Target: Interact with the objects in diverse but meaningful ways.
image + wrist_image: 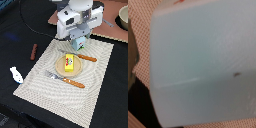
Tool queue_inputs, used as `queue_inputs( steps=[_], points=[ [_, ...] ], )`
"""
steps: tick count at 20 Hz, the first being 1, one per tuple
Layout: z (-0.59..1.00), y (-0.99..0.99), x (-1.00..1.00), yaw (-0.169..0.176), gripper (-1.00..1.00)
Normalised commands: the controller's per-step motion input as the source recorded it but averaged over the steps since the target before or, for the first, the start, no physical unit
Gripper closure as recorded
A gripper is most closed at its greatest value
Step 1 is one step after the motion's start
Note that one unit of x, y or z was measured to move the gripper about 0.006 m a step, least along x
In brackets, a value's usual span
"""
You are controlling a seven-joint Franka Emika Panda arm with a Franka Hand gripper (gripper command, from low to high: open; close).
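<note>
My gripper (80, 42) hangs over the far edge of the woven placemat (95, 85) and is opening wide, letting go of the light blue-and-white little box (80, 44) on the mat. In the wrist view the box (203, 60) fills nearly the whole picture and leaves one finger showing at the left edge. The yellow pack with red-white print (69, 62) lies on a small tan plate (59, 67) in the mat's middle. The dark reddish-brown stick (33, 51) lies on the dark table at the exterior view's left. The white scoop-like piece (16, 75) lies nearer the front left.
A knife with an orange handle (82, 57) lies behind the plate and a fork with an orange handle (66, 79) in front of it. A pinkish board (112, 27) with a bowl (123, 19) is at the back right. The arm's body (75, 17) looms above.
</note>
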Motion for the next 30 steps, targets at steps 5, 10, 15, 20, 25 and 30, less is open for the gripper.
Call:
queue_inputs(
  steps=[5, 10, 15, 20, 25, 30],
  points=[
    [0.73, -0.01, -0.28, -0.010, -1.00],
    [0.82, -0.15, -0.42, -0.044, -1.00],
    [0.54, -0.33, -0.57, -0.049, -1.00],
    [0.35, -0.57, -0.47, -0.019, -1.00],
    [0.26, -0.69, -0.37, -0.009, -1.00],
    [0.11, -0.77, -0.31, 0.000, -1.00]
  ],
)
